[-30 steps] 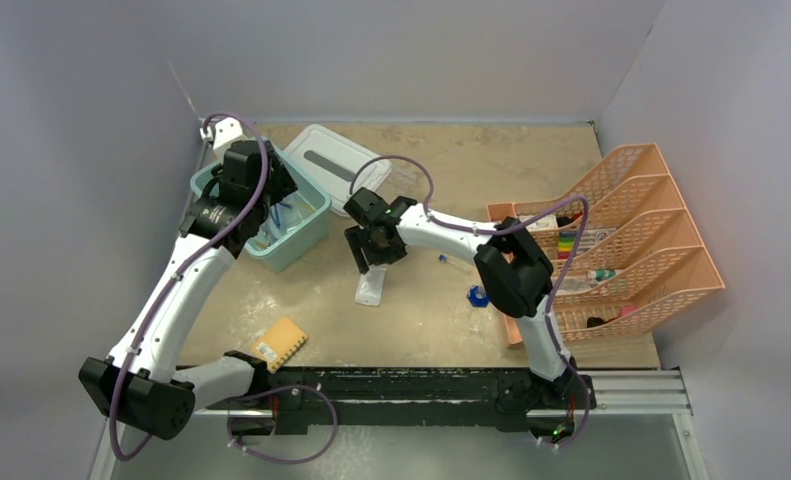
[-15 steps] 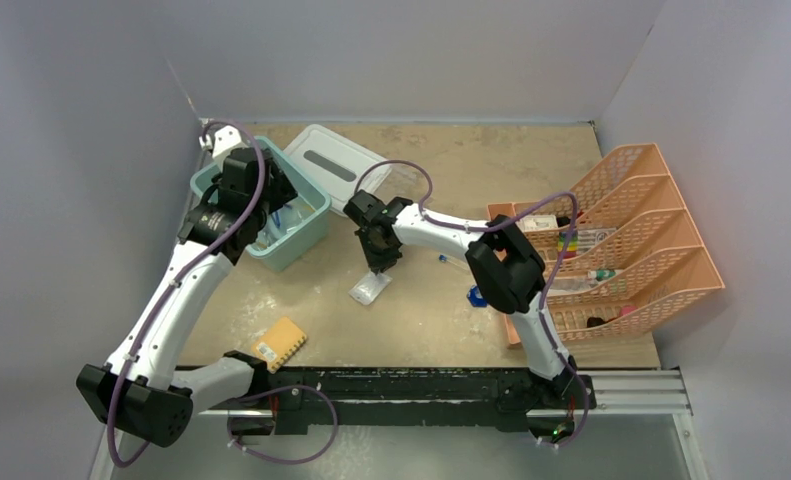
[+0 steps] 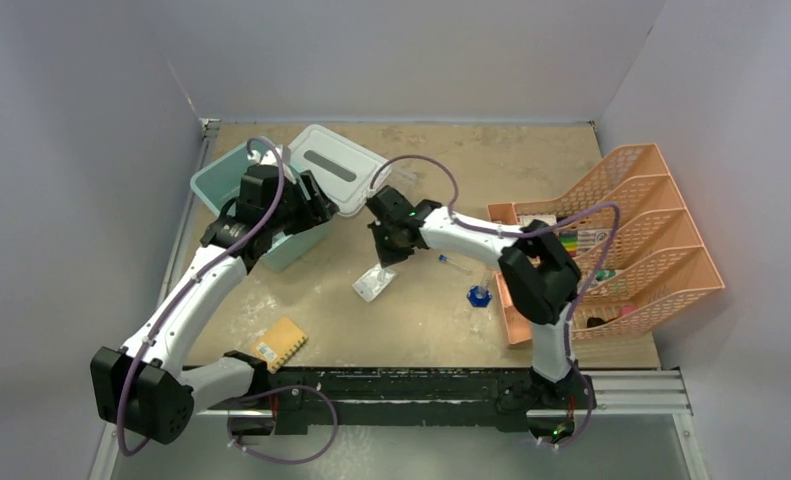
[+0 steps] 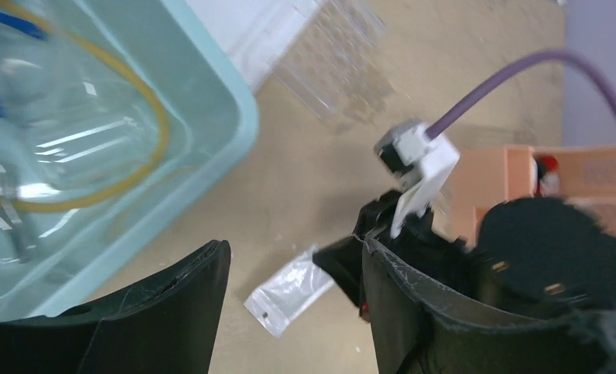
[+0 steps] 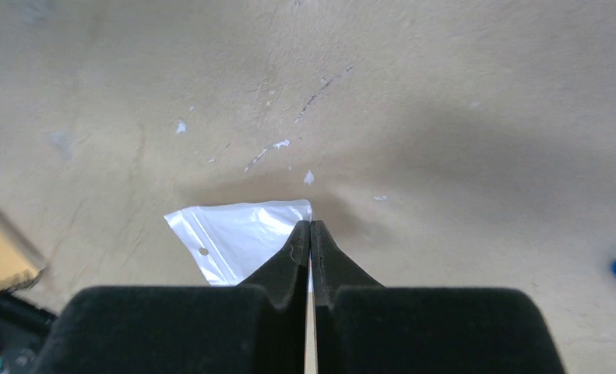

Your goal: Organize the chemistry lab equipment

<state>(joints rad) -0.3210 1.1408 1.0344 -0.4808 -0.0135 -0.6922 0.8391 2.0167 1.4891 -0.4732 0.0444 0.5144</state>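
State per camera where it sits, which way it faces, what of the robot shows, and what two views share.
Top external: above and behind the bases, facing down on the tan table; both arms show, with left claw and right claw.
Left wrist: on the left arm, facing down between its open claw fingers past the teal plastic bin's corner.
Right wrist: on the right arm, facing down at the table; its shut claw fingers show.
Shared: the white plastic packet appears in all three.
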